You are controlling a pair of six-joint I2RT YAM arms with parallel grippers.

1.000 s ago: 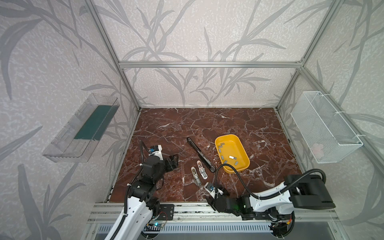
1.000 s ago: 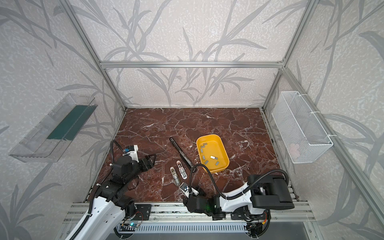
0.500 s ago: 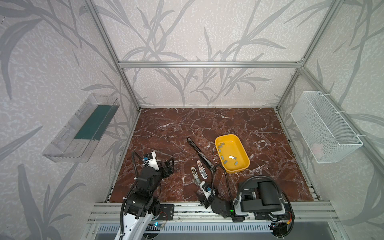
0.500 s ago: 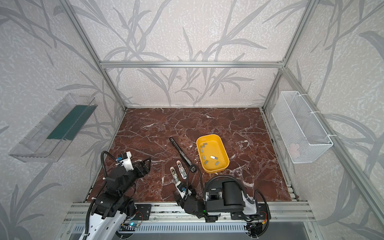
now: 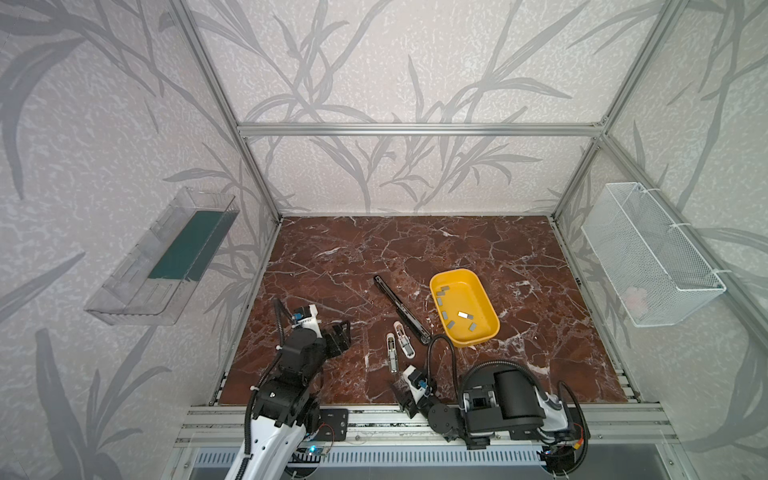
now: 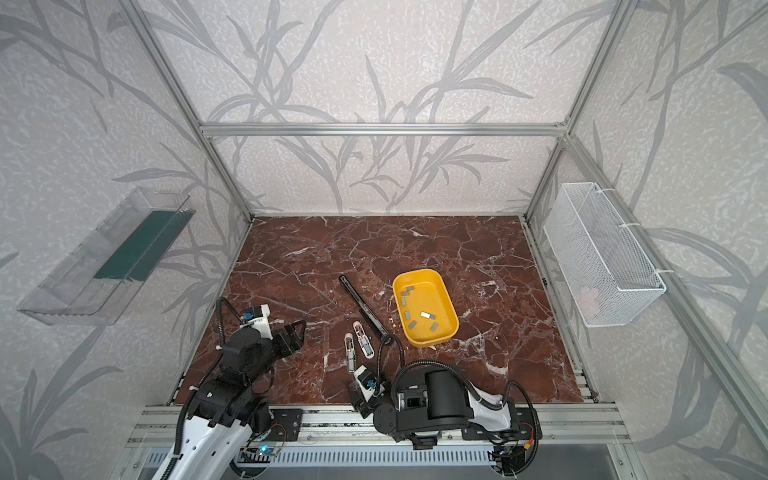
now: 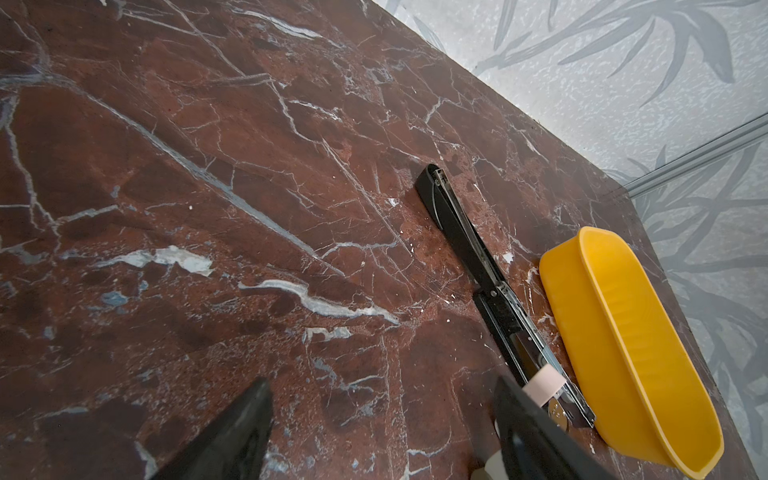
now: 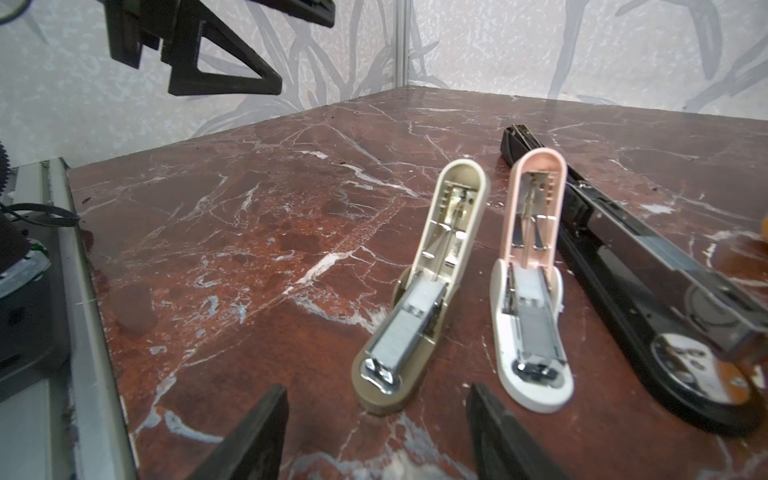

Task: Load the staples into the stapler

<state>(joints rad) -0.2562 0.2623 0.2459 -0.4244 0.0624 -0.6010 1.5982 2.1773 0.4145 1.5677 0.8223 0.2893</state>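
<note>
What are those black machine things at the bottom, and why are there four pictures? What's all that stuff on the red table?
Those are two robot arms, a left arm and a right arm. Each ends in a pincer for grabbing. Two pictures are taken from high above, side by side like two eyes. The other two come from little cameras on the arms' wrists, so you see the left pincer and the right pincer close up. Both are open and hold nothing. On the marble table lie a long black stapler, a beige mini stapler and a pink mini stapler, all flipped open. The yellow tray holds the staples, which are small grey strips.
</note>
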